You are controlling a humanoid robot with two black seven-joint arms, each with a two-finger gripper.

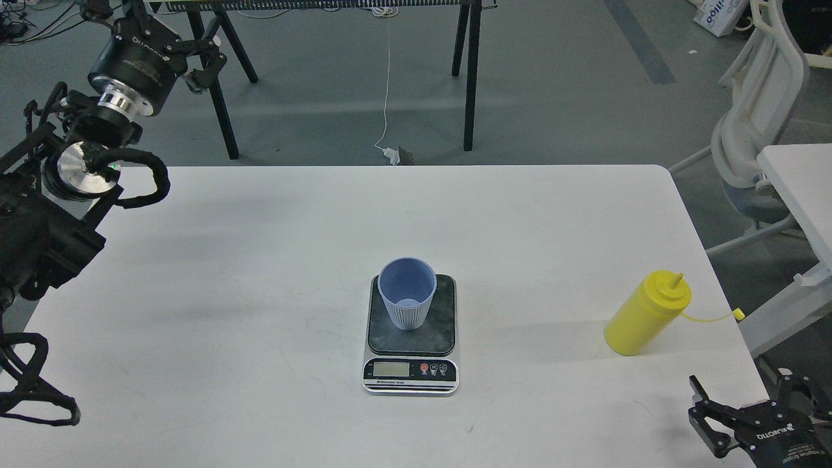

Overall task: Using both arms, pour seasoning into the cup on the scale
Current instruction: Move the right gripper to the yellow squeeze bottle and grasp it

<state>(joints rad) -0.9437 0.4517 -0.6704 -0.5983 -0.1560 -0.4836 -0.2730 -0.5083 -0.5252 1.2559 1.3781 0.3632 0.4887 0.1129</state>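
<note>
The pale blue ribbed cup (pixel 407 292) stands upright and empty on the dark plate of the scale (pixel 411 325), near the middle of the white table (pixel 260 260). The yellow seasoning bottle (pixel 645 314) stands at the table's right edge with its nozzle bare and its tethered cap (pixel 738 313) hanging off to the right. My left gripper (pixel 170 29) is raised beyond the table's far left corner, open and empty. My right gripper (pixel 738 393) is at the bottom right corner, open and empty, below the bottle.
Black trestle legs (pixel 469 71) stand on the floor behind the table. A white chair (pixel 757 130) and a second white table (pixel 799 188) are to the right. A white cord (pixel 387 84) hangs to the floor.
</note>
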